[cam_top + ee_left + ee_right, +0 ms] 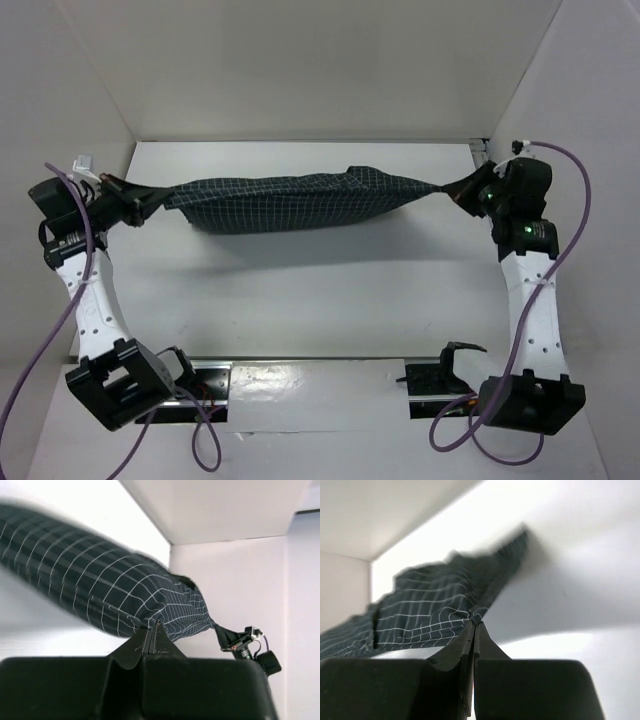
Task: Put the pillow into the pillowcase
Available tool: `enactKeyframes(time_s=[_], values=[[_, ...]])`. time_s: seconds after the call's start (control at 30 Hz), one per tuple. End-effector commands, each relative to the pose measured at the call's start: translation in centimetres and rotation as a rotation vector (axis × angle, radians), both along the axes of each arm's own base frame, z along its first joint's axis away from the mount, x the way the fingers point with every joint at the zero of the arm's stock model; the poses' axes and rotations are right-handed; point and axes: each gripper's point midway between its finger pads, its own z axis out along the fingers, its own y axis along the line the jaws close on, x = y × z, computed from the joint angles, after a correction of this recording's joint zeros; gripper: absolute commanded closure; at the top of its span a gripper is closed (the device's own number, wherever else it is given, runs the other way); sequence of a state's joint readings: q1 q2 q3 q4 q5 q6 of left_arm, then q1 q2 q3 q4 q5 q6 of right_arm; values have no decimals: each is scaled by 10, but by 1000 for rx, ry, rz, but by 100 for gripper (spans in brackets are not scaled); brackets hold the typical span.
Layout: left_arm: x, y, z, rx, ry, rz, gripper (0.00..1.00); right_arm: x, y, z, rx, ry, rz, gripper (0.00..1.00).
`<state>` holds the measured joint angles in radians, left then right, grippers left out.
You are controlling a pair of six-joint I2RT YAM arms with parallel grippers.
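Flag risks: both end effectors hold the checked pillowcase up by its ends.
1. The left end effector and right end effector each pinch only a thin tip of the pillowcase; its sagging middle could pull fabric free.
2. No pillow shows; if it is inside, an opening hanging low could let it slip out.

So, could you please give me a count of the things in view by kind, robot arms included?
Dark checked pillowcase: 1
Robot arms: 2 (left arm, right arm)
Purple cables: 2 (left cable, right cable)
Cream pillow showing: 0
Total: 5
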<state>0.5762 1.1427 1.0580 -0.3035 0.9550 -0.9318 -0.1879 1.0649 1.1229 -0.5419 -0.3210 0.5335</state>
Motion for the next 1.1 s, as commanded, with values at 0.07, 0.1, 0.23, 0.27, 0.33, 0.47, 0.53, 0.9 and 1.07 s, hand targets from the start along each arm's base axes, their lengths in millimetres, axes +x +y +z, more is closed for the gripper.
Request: enactKeyframes(time_s=[0.07,0.1,0.23,0.27,0.33,0.47,0.53,0.9,1.07], values=[[-9,31,103,132,-233,201,100,-16,-58,117,-159,-257,-268,100],[-16,29,114,146,-243,225,100,-21,-58,130,-166,-283,-280,100],[-35,22,156,221,-283,280,100,-39,-59,175,-207,-370,-308,100],[-38,22,169,242,-298,289,100,-41,-55,182,-206,-388,-298,100],[-37,27,169,268,-291,309,100,-39,-57,190,-210,-401,-310,100],[-12,33,135,227,-219,258,100,-5,-52,167,-173,-376,-244,100],[14,31,96,241,-154,241,100,29,-47,130,-115,-332,-182,100],[121,14,-55,408,206,110,18,145,4,4,-226,-75,-126,4],[108,-23,-34,470,120,13,16,124,17,-21,-237,-12,-95,0]])
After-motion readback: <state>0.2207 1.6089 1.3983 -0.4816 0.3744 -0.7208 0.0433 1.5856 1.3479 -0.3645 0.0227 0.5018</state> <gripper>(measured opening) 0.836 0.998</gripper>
